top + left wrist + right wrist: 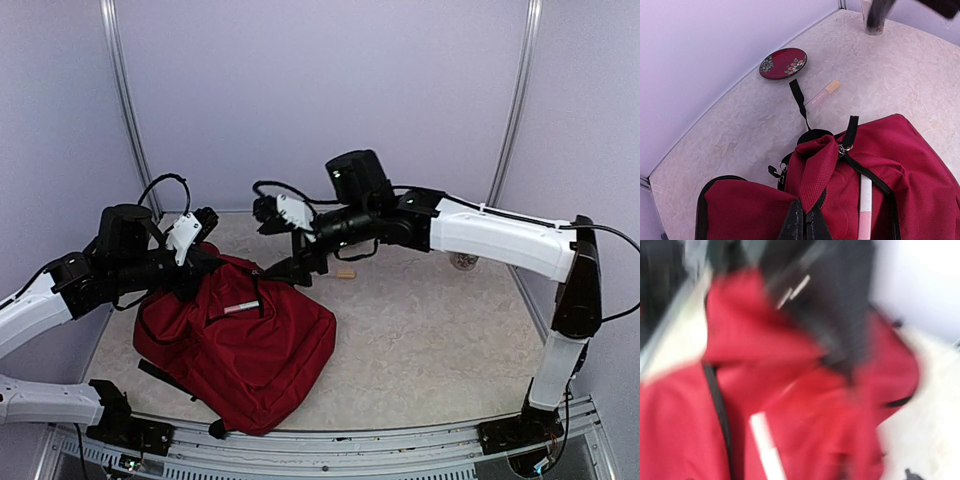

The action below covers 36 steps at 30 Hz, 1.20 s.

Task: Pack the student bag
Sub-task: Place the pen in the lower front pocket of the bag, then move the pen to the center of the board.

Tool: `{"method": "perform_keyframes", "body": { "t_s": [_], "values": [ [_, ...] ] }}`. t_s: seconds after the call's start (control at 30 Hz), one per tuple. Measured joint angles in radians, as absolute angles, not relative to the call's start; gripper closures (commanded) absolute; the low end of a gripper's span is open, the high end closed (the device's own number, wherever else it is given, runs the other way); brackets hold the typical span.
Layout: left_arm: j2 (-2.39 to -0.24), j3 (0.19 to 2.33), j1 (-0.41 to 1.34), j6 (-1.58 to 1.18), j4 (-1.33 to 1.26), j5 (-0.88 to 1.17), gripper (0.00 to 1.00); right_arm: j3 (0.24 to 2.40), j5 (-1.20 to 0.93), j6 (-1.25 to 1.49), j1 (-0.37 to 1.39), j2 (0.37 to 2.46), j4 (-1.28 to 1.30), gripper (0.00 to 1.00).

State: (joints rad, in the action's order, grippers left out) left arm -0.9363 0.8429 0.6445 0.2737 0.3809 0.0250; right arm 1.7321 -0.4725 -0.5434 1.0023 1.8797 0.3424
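Red fabric fills the near-left part of the table (440, 340): the student bag (245, 350) is propped up there, one corner close to the near edge and its top end pointing away from us. On it rests a white-and-pink pen (865, 210), just beside a black zip line; we judge it waits to go inside. At the bag's top the left gripper (804, 216) is closed on a fold of the red cloth and raises it, probably to hold the mouth up for the other arm. The right gripper (289, 268) hangs just beside the same top edge, but its wrist view is blurred, though we can tell that its fingers are apart. Behind the bag a pink tube (823, 93) lies on bare table, and farther, close to the wall, a small red flowered plate (783, 63). To the right the table gives wide room for moving – on the left the bag lies near the wall.
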Motion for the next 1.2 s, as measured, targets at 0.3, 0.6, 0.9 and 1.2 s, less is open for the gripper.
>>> {"method": "perform_keyframes", "body": {
  "t_s": [0.3, 0.6, 0.9, 1.2],
  "values": [
    [-0.934, 0.820, 0.640, 0.264, 0.343, -0.033, 1.00, 1.457, -0.443, -0.116, 0.674, 1.705, -0.017, 0.04],
    [-0.903, 0.791, 0.634, 0.263, 0.321, -0.050, 1.00, 1.755, -0.213, -0.026, 0.593, 2.185, 0.310, 0.00],
    [-0.904, 0.791, 0.634, 0.266, 0.319, -0.041, 1.00, 1.942, -0.223, -0.057, 0.601, 2.398, 0.531, 0.13],
    [-0.907, 0.791, 0.633, 0.266, 0.314, -0.033, 1.00, 1.926, -0.116, -0.126, 0.649, 2.397, 0.555, 0.56]
  ]
}}
